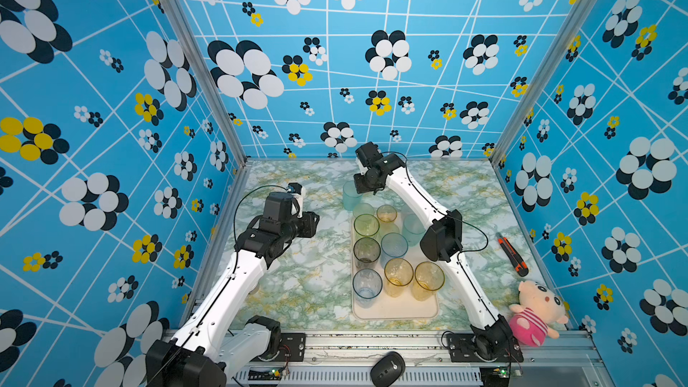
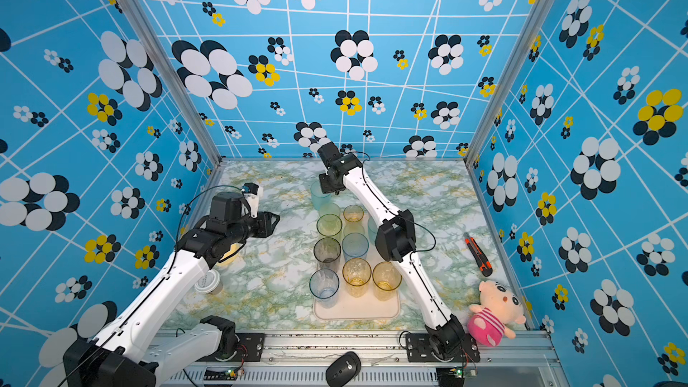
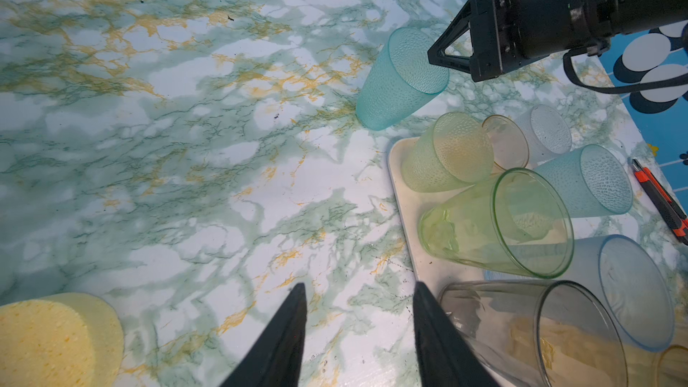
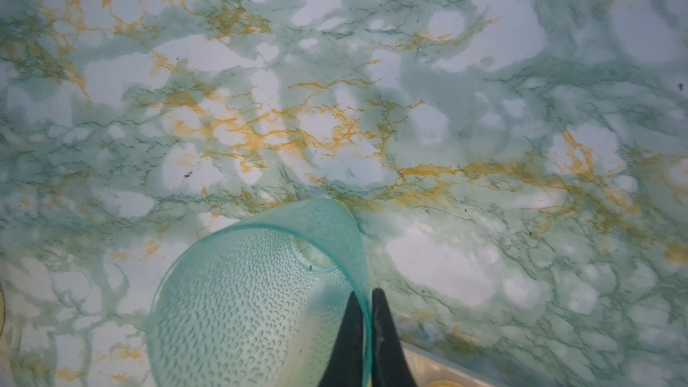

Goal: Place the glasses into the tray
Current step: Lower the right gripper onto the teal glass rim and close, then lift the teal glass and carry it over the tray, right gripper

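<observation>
A teal dimpled glass (image 4: 253,303) stands on the marbled table just beyond the tray's far left corner, seen in both top views (image 1: 350,195) (image 2: 319,195). My right gripper (image 4: 366,292) is shut on its rim, one finger inside the glass and one outside. The cream tray (image 1: 394,312) holds several glasses, among them a grey one (image 1: 366,251), an amber one (image 1: 398,273) and a green one (image 3: 499,225). My left gripper (image 3: 359,284) hangs open over bare table left of the tray (image 3: 400,165), with nothing between its fingers.
A yellow sponge disc (image 3: 56,340) lies by the left arm, and a white lidded cup (image 2: 208,282) sits near it. An orange-black box cutter (image 1: 513,255) and a plush doll (image 1: 536,310) are at the right. A black mouse (image 1: 387,368) rests on the front rail.
</observation>
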Available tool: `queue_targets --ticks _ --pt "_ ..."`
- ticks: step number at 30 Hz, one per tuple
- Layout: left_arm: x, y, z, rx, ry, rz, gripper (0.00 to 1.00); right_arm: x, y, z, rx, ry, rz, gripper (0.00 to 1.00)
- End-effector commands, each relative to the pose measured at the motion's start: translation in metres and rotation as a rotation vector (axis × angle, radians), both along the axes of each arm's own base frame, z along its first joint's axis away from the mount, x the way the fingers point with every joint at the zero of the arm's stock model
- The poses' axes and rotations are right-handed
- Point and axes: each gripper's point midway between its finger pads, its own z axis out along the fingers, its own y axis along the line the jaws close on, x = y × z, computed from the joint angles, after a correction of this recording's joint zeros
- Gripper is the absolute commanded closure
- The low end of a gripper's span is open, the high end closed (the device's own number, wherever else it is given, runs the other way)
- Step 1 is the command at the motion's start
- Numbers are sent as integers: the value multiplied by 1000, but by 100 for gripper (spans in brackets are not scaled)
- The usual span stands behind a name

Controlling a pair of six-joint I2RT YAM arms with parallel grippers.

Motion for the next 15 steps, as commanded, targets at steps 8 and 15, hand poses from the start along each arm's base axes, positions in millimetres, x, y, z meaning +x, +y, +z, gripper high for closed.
queue_targets --ticks 8,15 --pt "2 -2 -11 -2 22 -21 53 4 13 31 31 -96 29 98" --pt "4 -9 -17 1 50 -43 55 3 13 67 74 -157 31 99"
